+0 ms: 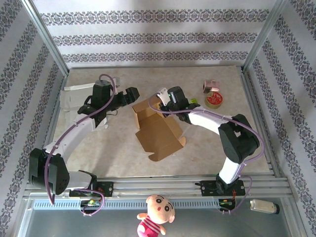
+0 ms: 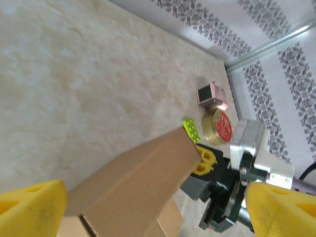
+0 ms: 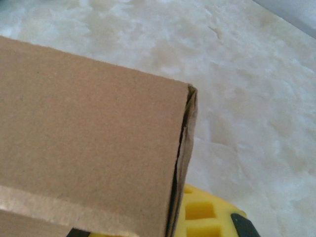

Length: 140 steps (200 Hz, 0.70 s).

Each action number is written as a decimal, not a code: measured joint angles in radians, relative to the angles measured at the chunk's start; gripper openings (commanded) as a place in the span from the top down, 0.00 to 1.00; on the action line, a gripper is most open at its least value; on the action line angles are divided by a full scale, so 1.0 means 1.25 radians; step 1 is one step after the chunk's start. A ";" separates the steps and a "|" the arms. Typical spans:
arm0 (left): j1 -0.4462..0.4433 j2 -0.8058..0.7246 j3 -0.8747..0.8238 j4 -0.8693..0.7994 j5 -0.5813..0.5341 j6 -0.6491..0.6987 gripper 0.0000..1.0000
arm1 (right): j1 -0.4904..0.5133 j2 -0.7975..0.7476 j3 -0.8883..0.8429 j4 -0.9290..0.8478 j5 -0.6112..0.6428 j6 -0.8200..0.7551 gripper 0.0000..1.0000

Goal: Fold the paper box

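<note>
Left wrist view: my left gripper (image 2: pixel 155 207) has its yellow pads (image 2: pixel 32 210) wide apart, one at each lower corner of the frame. Neither pad touches cardboard, as far as I can tell. The raised section of the paper box (image 2: pixel 138 182) sits in the gap between them. Its long axis runs at a slant, from the lower left up to the right.

At the far end of that section is my right gripper (image 2: pixel 203 163), facing me. Its yellow fingertips are closed together on the end edge of the cardboard. The right wrist view agrees: a brown wall stands directly over the lower pad, and its folded corner seam runs down into the grip.

From the top external view, the rest of the blank lies flat on the table (image 1: pixel 98 153). It spreads from the raised wall toward the arm bases, on the right arm's side.

Finding: the right arm holds the far end and the left straddles the near end with nothing in its grip, so the left is the free one. Judgement: the next fold depends on alignment. The wall lies at a slant across the left jaws' centre line, so they need to line up before they close or press. If they come in skewed, the wall could twist against the right grip.

Well beyond the right gripper are a green block (image 2: pixel 191 129) and a tape roll (image 2: pixel 219 126), both apart from the box.
</note>
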 measured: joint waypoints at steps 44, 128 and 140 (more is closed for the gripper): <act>-0.008 0.042 0.000 -0.014 -0.016 0.016 0.05 | 0.008 0.019 -0.027 0.069 0.023 0.052 0.68; -0.008 0.099 0.020 -0.017 -0.015 0.020 0.04 | 0.008 0.081 -0.037 0.177 0.024 0.153 0.76; -0.008 0.097 0.020 -0.017 -0.015 0.020 0.04 | 0.008 0.088 -0.042 0.197 0.028 0.167 0.81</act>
